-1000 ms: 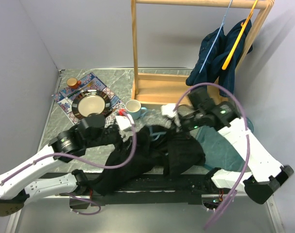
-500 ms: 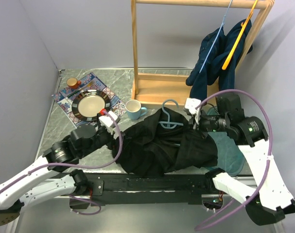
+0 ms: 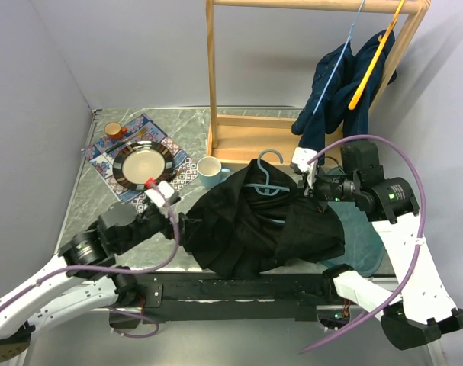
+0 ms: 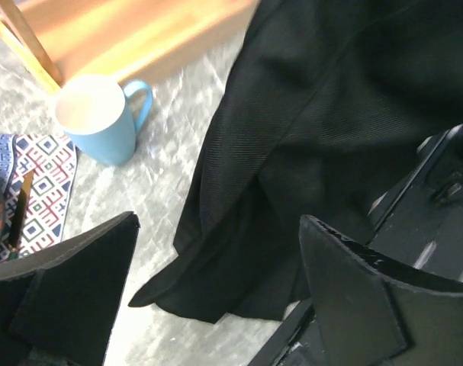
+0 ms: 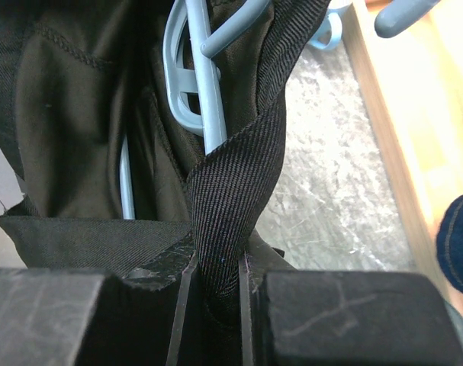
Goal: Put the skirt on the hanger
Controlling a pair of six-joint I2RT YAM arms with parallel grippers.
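The black skirt (image 3: 254, 221) lies bunched on the table in the top view, its right part lifted. A light blue hanger (image 3: 263, 179) sits partly inside the skirt's opening, hook toward the rack. My right gripper (image 3: 311, 184) is at the skirt's upper right edge. In the right wrist view the gripper (image 5: 216, 267) is shut on a black woven band of the skirt (image 5: 235, 152), with the hanger (image 5: 204, 84) just beyond. My left gripper (image 3: 184, 226) stands open at the skirt's left edge. The left wrist view shows its gripper (image 4: 216, 297) holding nothing, above the skirt hem (image 4: 307, 114).
A blue mug (image 3: 209, 171) stands left of the skirt, also in the left wrist view (image 4: 98, 122). A plate (image 3: 143, 164) on a patterned mat and a small cup (image 3: 113, 130) sit at back left. A wooden rack (image 3: 211, 76) holds a blue garment (image 3: 342, 84).
The left gripper opened a little further and drew back left. The right gripper pulled the skirt and hanger up and toward the rack.
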